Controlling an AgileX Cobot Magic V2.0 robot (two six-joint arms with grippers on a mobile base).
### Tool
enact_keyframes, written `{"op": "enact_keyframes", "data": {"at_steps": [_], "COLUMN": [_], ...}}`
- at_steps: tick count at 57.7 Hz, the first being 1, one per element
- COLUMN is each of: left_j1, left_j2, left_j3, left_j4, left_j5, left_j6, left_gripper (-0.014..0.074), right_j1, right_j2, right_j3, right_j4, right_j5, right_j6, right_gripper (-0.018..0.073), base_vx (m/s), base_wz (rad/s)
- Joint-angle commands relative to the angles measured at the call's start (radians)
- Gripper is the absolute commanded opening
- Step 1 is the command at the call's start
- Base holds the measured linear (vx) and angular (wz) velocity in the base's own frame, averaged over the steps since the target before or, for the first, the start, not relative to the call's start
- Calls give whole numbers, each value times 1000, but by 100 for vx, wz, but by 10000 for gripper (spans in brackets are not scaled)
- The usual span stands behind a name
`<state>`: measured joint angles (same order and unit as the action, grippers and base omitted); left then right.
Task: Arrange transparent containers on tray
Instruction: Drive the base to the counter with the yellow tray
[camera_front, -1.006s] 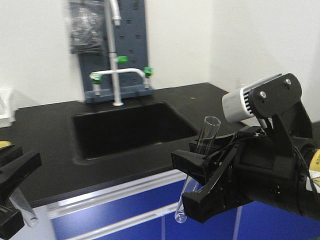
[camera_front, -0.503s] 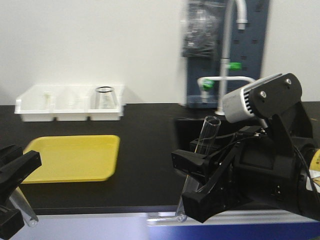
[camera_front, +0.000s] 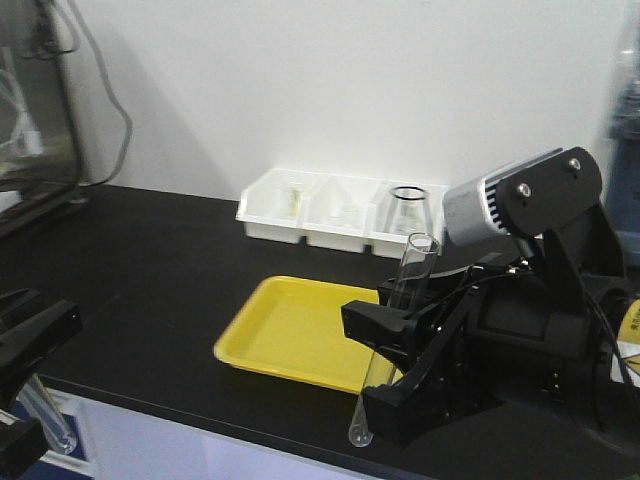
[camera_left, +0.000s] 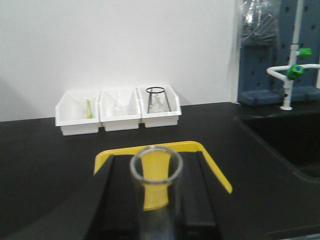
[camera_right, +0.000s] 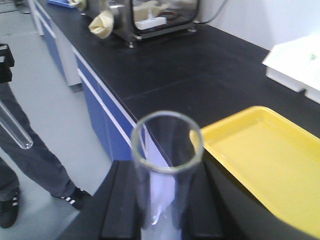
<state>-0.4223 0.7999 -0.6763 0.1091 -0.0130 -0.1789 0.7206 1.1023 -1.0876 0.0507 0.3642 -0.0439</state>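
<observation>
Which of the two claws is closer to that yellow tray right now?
Right. The right gripper, clamping a test tube, sits at the yellow tray's near right corner. The left gripper, with its own tube, is off the counter's front edge, well left of the tray.

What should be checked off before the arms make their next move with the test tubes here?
1. Right grip: ok. The right gripper has its fingers shut on the right test tube, rim up.
2. Left grip: ok. The left gripper holds the left test tube, round end down.
3. Yellow tray free: ok where visible; its near right corner is hidden behind the right gripper.
4. Tubes over the tray: not ok. The left test tube hangs past the counter edge, above the floor in the right wrist view.
5. Surroundings: not ok. A person's leg stands near the left test tube.
</observation>
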Motion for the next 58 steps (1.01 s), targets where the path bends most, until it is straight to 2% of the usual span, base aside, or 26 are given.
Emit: {"op": "enact_keyframes", "data": {"at_steps": [1, 28, 58], "left_j1": [-6, -6, -6], "left_j2": [-7, -7, -7], "left_j3": [-39, -39, -39], "left_j4": [-5, -5, -5], "left_j5": [-84, -84, -84], "left_j6": [-9, -9, -9], "left_gripper": [30, 30, 30], "right_j1": [-1, -1, -1], "right_j2": [-21, -21, -21], "right_j3": [-36, -36, -36], "right_j4": [-1, -1, -1], "right_j5": [-83, -83, -83], "right_j6": [-9, -9, -9], "right_gripper": [-2, -2, -2], "base_vx": [19, 19, 20], "base_wz": [54, 33, -8]}}
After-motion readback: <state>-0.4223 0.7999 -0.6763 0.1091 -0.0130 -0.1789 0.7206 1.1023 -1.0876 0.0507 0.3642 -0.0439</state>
